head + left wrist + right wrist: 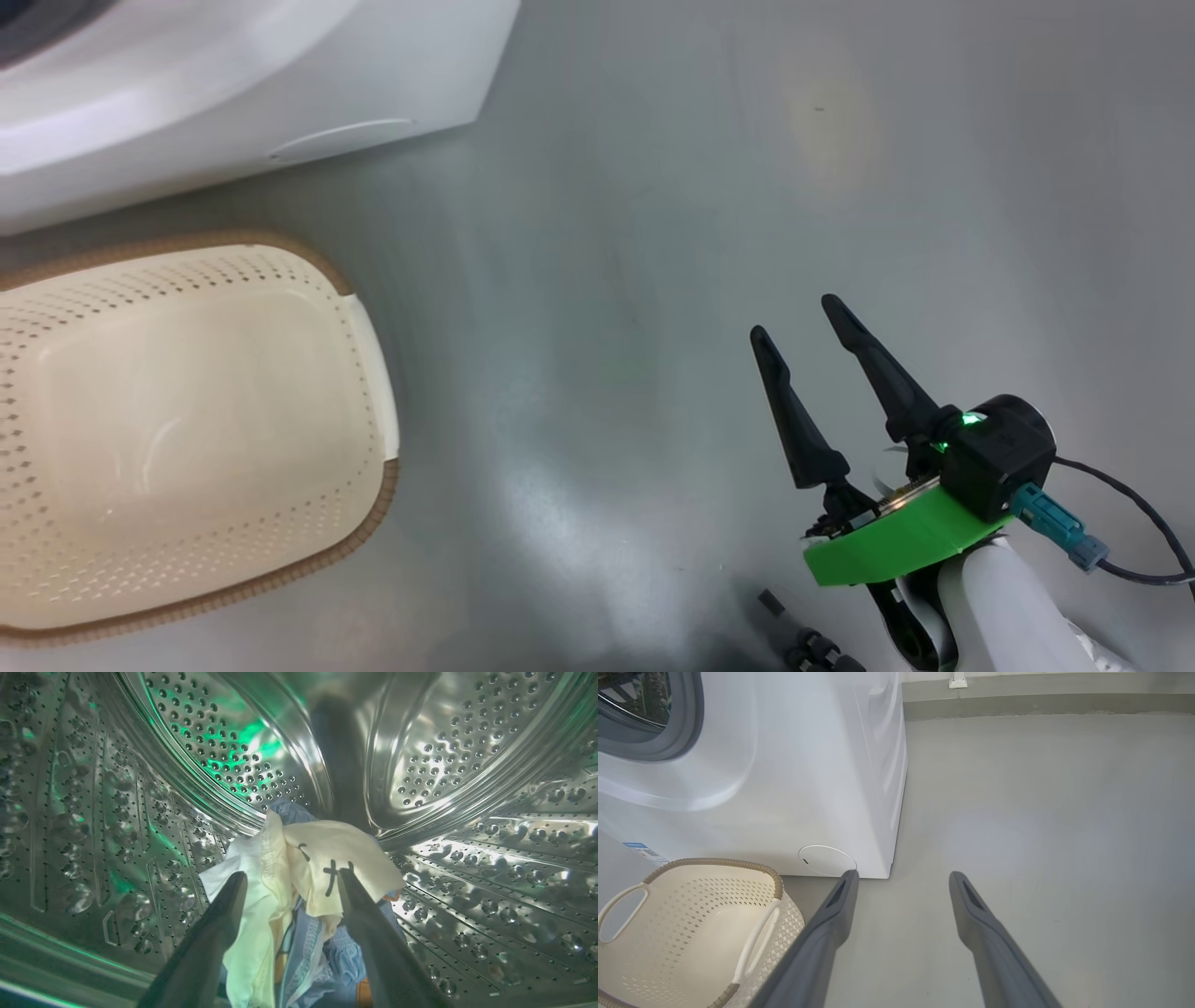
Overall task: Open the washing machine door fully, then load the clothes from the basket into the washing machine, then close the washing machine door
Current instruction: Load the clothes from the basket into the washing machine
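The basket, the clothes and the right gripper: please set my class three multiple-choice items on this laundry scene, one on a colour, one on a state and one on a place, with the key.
1. The rim of the basket is:
A. brown
B. black
C. green

2. The right gripper is:
A. shut on a garment
B. open, holding nothing
C. shut on the basket's handle

3. The clothes lie:
A. in the basket
B. in the steel drum
C. in the right gripper

Key:
1 A: the woven band around its top is brown.
2 B: in the head view its jaws stand apart over bare floor.
3 B: the left wrist view shows them heaped on the perforated steel, and the basket is empty.
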Robot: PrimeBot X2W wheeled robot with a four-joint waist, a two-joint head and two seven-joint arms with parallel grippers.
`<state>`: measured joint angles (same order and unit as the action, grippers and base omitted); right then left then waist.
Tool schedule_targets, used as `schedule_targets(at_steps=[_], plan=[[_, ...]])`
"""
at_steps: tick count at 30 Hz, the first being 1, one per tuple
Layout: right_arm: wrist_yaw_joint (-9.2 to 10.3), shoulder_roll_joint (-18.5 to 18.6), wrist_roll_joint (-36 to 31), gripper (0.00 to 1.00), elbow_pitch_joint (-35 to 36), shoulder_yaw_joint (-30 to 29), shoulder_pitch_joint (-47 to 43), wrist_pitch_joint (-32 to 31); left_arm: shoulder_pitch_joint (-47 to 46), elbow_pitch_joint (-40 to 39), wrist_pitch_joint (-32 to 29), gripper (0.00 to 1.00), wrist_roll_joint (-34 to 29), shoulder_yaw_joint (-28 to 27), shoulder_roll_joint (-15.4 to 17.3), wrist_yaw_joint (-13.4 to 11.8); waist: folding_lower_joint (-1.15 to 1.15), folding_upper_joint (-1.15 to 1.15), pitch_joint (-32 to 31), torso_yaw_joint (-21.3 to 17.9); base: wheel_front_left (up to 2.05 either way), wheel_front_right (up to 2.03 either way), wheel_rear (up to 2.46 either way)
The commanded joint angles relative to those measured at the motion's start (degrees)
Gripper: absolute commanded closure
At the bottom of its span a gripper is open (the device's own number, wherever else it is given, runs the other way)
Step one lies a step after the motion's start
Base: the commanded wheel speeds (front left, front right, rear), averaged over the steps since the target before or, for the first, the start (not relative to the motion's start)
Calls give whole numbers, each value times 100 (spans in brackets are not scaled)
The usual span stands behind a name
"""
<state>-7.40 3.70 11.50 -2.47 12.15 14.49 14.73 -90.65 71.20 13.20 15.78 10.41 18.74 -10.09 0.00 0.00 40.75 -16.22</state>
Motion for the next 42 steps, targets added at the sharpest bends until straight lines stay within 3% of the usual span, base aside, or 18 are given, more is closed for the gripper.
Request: schedule_targets(at_steps=[1, 14, 42], plan=[[-9, 36, 81, 0, 112, 90, -20, 27, 115, -95, 68, 0, 80, -50, 156, -54, 0, 0, -74, 80, 0, 0, 0], [-9, 20, 97, 0, 48, -11, 116, 27, 665, -311, 175, 0, 232, -58, -209, 16, 0, 0, -377, 398, 0, 0, 0], [-9, 182, 53, 0, -33, -517, -18, 27, 2955, -2073, 179, 0, 98, -231, -668, 258, 0, 0, -1428, 963, 0, 0, 0]])
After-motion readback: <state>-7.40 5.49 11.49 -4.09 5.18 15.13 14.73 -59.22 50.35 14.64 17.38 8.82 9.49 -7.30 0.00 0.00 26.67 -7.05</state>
